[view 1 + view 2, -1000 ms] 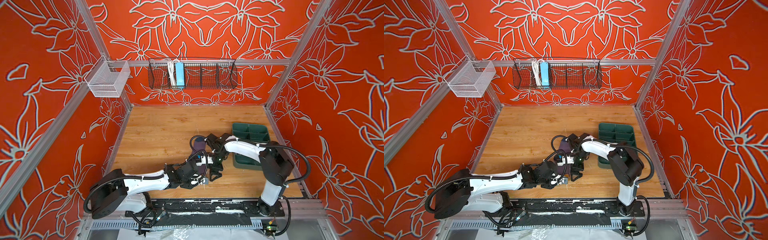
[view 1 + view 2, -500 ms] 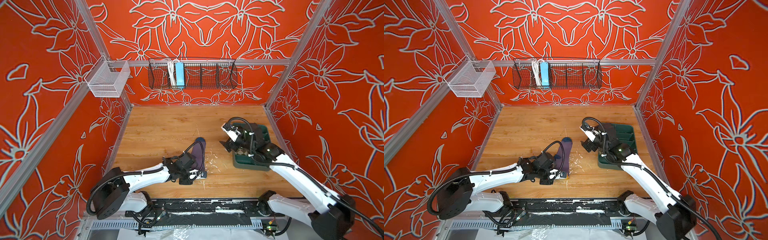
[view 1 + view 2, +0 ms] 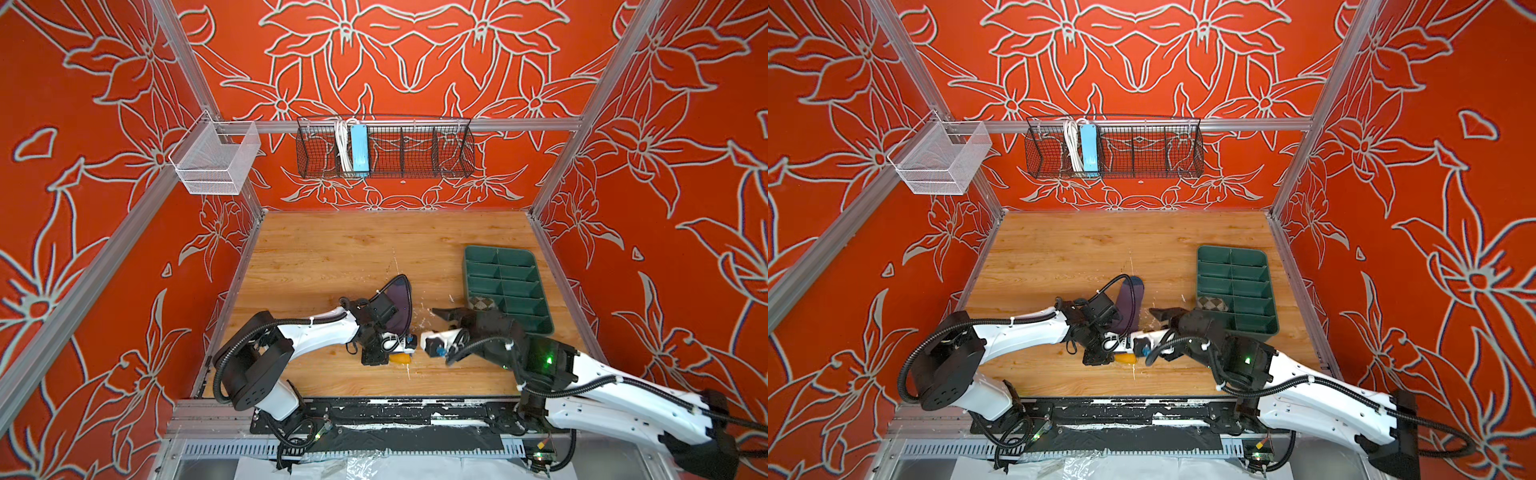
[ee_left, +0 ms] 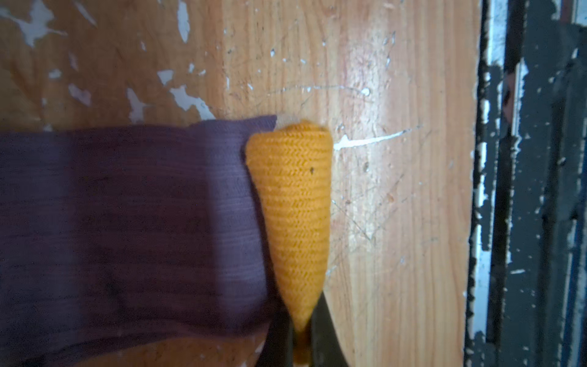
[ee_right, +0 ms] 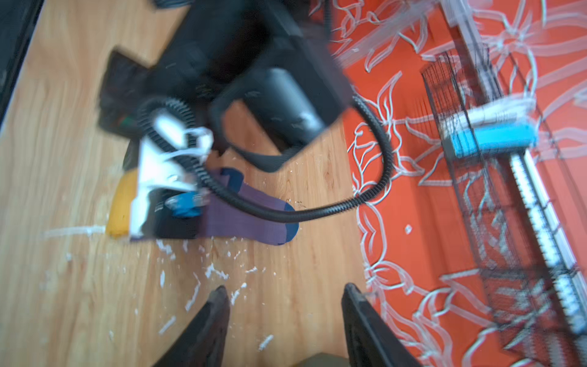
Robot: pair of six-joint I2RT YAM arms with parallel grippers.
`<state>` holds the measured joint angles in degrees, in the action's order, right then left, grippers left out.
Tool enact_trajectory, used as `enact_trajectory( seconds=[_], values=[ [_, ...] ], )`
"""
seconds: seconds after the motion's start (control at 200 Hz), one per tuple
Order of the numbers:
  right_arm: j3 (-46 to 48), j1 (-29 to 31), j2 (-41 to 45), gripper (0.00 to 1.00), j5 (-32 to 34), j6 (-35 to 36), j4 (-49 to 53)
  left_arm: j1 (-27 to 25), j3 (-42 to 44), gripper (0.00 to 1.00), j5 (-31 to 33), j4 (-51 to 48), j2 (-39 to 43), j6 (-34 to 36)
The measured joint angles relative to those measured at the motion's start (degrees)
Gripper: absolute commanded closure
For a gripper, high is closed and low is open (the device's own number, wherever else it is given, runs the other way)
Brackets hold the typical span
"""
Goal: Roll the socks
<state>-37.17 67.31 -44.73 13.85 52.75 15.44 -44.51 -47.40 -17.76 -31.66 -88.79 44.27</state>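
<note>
The purple sock lies flat along the near half of the tabletop, navy toe pointing to the back wall, its mustard cuff turned over into a short roll at the end nearest the robot. The left end effector is clamped tight on one end of that cuff. The roll looks cone-shaped, narrow at the pinch and fatter at the free end, so a neat job probably calls for evening that far end and keeping the leg taut and flat as the roll advances toward the toe. Just beside it, the right end effector hangs above the wood with its jaws partly apart and nothing between them. The argyle sock sits bundled in a compartment of the green tray.
</note>
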Motion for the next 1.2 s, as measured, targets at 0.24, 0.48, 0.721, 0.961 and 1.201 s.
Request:
enact_trajectory(
  seconds=[0.24, 0.48, 0.721, 0.961, 1.201],
  values=[
    [5.8, 20.3, -11.8, 0.42, 14.8, 6.7, -3.3, 1.2, -1.4, 1.0, -2.2, -2.2, -1.5, -0.7],
    [5.6, 24.2, -28.0, 0.38, 18.7, 0.0, -10.3, 1.8, -3.6, 1.0, -3.5, -4.6, -3.9, -0.9],
    [5.1, 19.4, -39.6, 0.38, 18.6, -5.9, -18.3, 1.9, -3.7, 1.0, -3.8, -4.9, -4.1, -0.9],
    [3.3, 15.3, -44.0, 0.5, 18.6, -9.0, -22.5, 2.1, -3.7, 1.0, -3.9, -4.9, -4.1, -0.9],
    [2.8, 13.6, -46.7, 0.82, 17.6, -12.4, -23.4, 2.1, -3.7, 1.0, -4.0, -4.9, -4.1, -0.8]
  ],
)
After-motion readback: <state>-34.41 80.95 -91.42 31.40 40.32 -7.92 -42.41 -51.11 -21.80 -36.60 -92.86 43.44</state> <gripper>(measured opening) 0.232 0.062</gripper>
